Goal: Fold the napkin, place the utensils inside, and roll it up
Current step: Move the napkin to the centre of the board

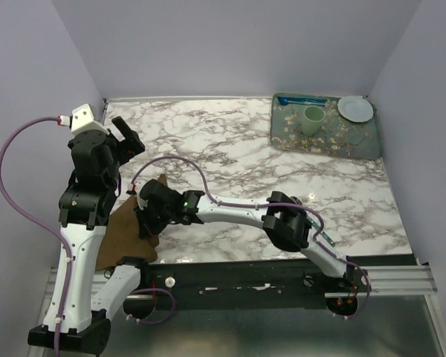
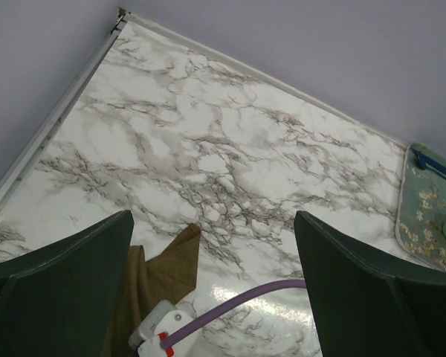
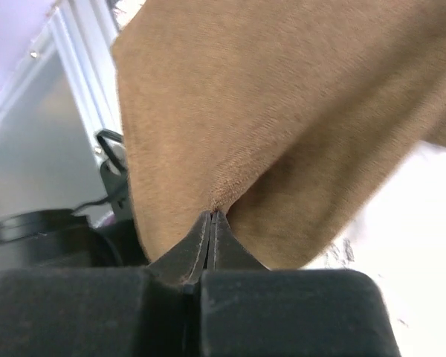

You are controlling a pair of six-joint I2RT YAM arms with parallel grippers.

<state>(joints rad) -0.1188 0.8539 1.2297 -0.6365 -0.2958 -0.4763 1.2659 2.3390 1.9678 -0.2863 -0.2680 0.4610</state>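
Observation:
The brown napkin (image 1: 126,230) lies bunched at the table's near left edge, one corner (image 1: 162,181) pointing away from me. My right gripper (image 1: 144,218) reaches across to it and is shut, with a fold of the napkin (image 3: 230,111) pinched at the tips (image 3: 212,217). In the left wrist view the napkin (image 2: 163,268) shows below my left gripper (image 2: 212,223), which hangs open and empty above the table's left side (image 1: 126,137). The spoon's thin teal handle (image 1: 325,234) shows on the table beside the right arm's elbow, with its bowl mostly hidden.
A green patterned tray (image 1: 357,141) sits at the back right, holding a green cup (image 1: 313,119), a white plate (image 1: 354,109) and a bright blue utensil (image 1: 301,99). The right arm's purple cable (image 2: 238,305) loops above the marble. Walls close in the left, right and far sides.

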